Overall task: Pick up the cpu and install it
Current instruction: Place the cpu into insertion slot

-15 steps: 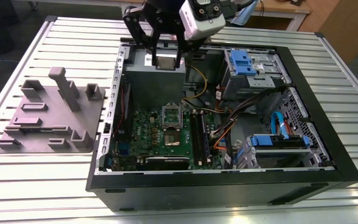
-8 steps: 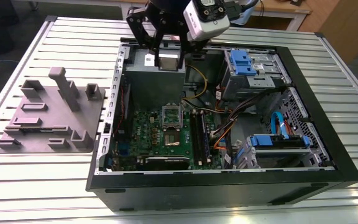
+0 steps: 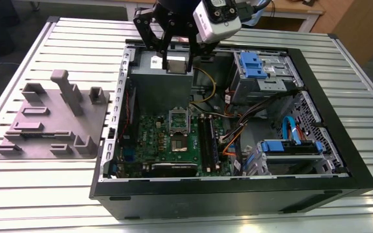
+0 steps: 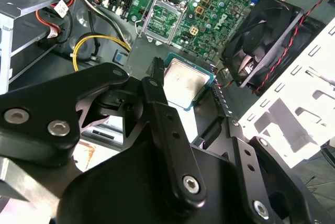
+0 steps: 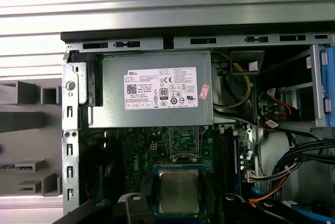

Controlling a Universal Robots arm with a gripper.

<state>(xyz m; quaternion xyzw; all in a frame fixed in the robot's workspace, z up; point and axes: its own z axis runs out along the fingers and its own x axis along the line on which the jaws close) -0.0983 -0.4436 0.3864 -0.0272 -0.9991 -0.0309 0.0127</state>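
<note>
The cpu [image 3: 177, 62], a small flat square chip with a silvery top, hangs between my gripper's [image 3: 177, 59] black fingers above the grey power supply box [image 3: 161, 82], at the back of the open computer case [image 3: 238, 194]. Both wrist views show the cpu [image 4: 183, 81] [image 5: 179, 190] clamped at its edges by the fingers [image 4: 155, 85] [image 5: 134, 205], so the gripper [image 4: 184, 96] [image 5: 180, 205] is shut on it. The motherboard [image 3: 154, 141] lies on the case floor. Its socket [image 3: 178, 141] [image 5: 183, 143] [image 4: 163, 17] stands uncovered, with the metal frame [image 3: 178, 118] lifted.
A grey fixture plate [image 3: 50, 121] with upright blocks lies on the slatted table at the exterior view's left. Inside the case are blue-tabbed drive cages [image 3: 251, 65] [image 3: 290, 148], bundles of cables [image 3: 238, 131], memory slots [image 3: 206, 133] and a black fan [image 4: 267, 35].
</note>
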